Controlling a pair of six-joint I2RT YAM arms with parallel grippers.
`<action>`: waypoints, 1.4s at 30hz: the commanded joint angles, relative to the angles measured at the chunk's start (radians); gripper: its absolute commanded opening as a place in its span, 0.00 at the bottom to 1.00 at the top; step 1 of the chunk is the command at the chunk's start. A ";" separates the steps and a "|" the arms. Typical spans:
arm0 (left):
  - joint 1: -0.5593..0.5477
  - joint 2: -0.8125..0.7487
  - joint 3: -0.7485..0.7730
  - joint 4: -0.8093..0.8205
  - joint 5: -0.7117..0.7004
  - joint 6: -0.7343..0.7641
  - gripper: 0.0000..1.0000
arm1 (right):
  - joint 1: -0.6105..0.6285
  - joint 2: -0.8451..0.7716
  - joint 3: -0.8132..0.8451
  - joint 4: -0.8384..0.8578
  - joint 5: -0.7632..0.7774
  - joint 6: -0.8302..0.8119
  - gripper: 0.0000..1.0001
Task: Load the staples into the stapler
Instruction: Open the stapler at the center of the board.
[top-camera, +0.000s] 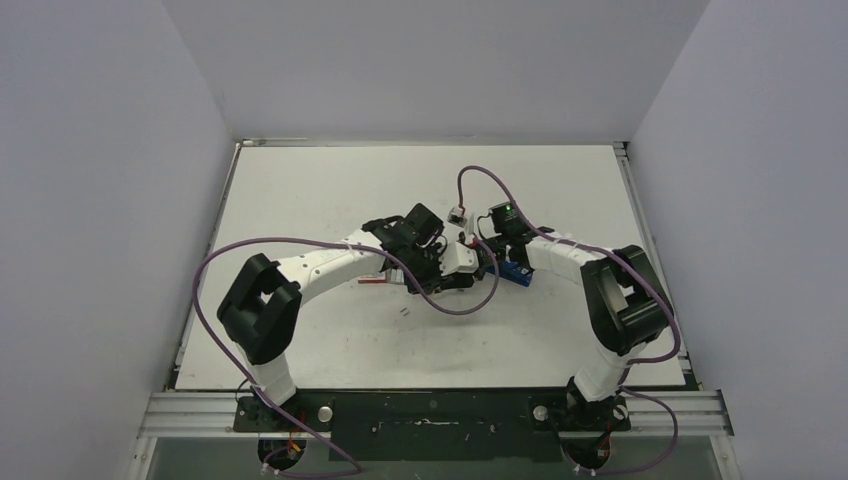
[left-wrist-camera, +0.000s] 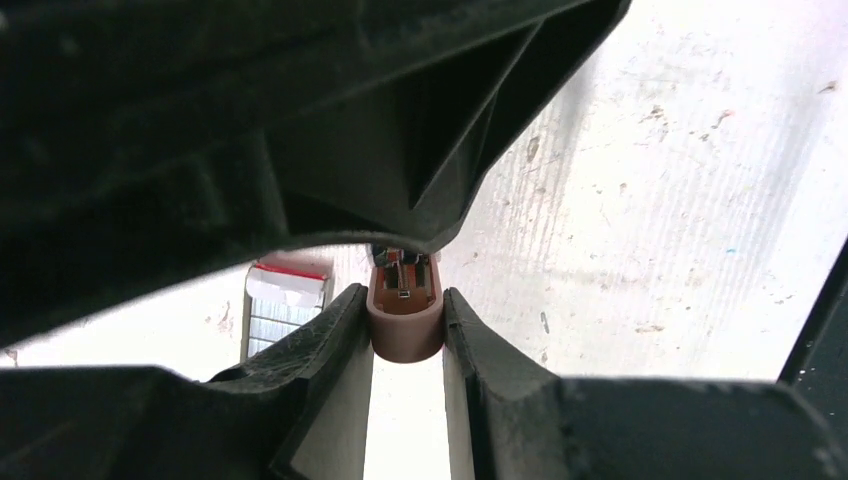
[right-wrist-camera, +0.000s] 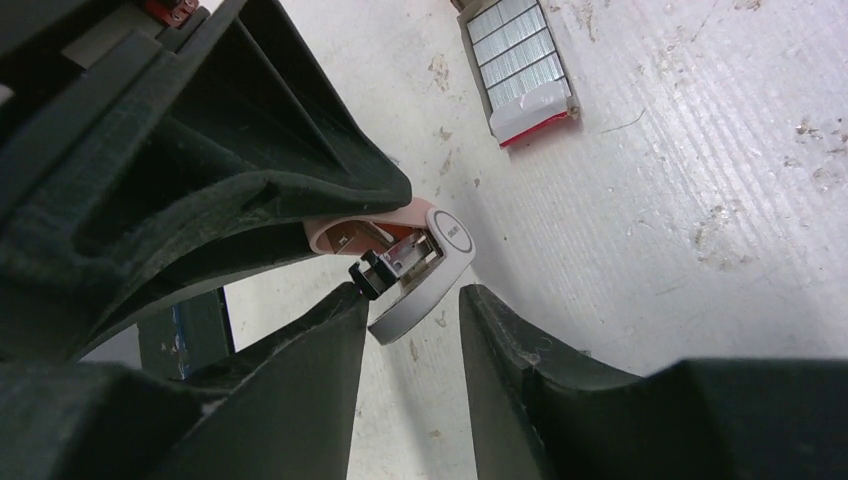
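My left gripper (left-wrist-camera: 403, 320) is shut on the rounded pink end of a small stapler (left-wrist-camera: 405, 310). The stapler (right-wrist-camera: 425, 262) is hinged open, with a pink upper arm, a white base and a metal staple channel showing inside. The fingertips of my right gripper (right-wrist-camera: 412, 300) stand apart on either side of the white base's tip. Its left finger (right-wrist-camera: 330, 340) touches the black part at the channel's end, and the right finger (right-wrist-camera: 500, 340) is clear of the stapler. The staples (right-wrist-camera: 520, 60) lie as silvery strips in an open red-and-white box (left-wrist-camera: 285, 300) on the table. Both grippers (top-camera: 465, 262) meet mid-table.
A dark blue object (top-camera: 516, 272) lies on the table just under my right wrist; it also shows as a blue object (right-wrist-camera: 195, 330) beside my right gripper's left finger. The white table (top-camera: 330, 190) is scuffed, with walls on three sides. Purple cables loop over both arms.
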 joint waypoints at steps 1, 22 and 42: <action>0.000 -0.010 0.046 0.014 0.019 0.001 0.00 | -0.002 0.025 0.037 0.055 0.007 0.036 0.35; 0.285 -0.196 -0.154 0.409 0.414 0.050 0.00 | -0.149 0.101 0.035 0.256 0.023 0.261 0.05; 0.394 -0.037 -0.089 0.471 0.497 0.122 0.00 | -0.184 0.268 0.197 0.248 0.121 0.231 0.19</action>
